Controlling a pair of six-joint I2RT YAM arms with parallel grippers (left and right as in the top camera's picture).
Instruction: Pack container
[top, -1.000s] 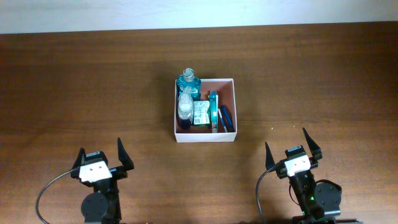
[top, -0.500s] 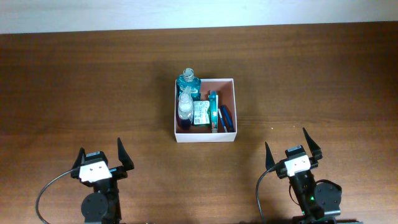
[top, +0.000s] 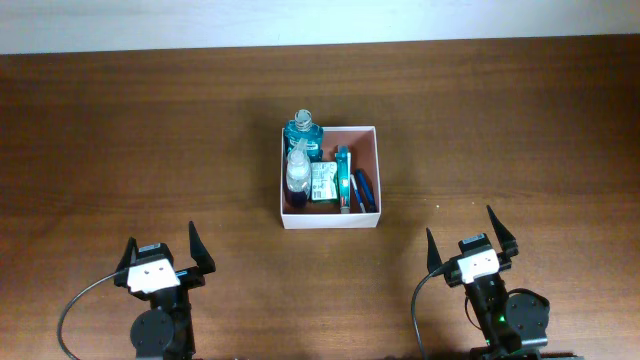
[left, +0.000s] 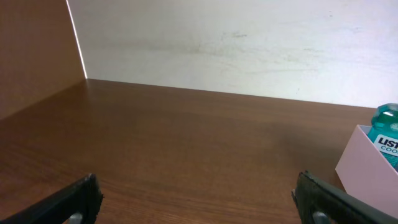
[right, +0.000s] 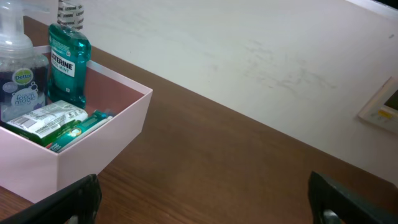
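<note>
The container (top: 330, 220) sat upright near the middle of the desk (top: 120, 130), its open top facing straight up. From overhead its outline was close to square, so we could pick out no long axis; its walls ran roughly parallel to the desk's edges.

Inside, a teal mouthwash bottle (top: 303, 128) stood in the far left corner, with a clear pump bottle (top: 298, 170) just in front of it along the left wall. A green-and-white packet (top: 322, 183) lay beside the pump bottle, then a slim teal item (top: 344, 175) and a dark blue one (top: 362, 190) nearer the right wall.

The left pincer (top: 162, 234) rested at the near edge, well apart from the container, its fingers spread wide with nothing between them. The right pincer (top: 459, 220) sat likewise at the near right, also spread and holding nothing.

Against the overhead views from a second and half a second before, we found no difference: the container, its contents and both arms lay exactly where they had been.
</note>
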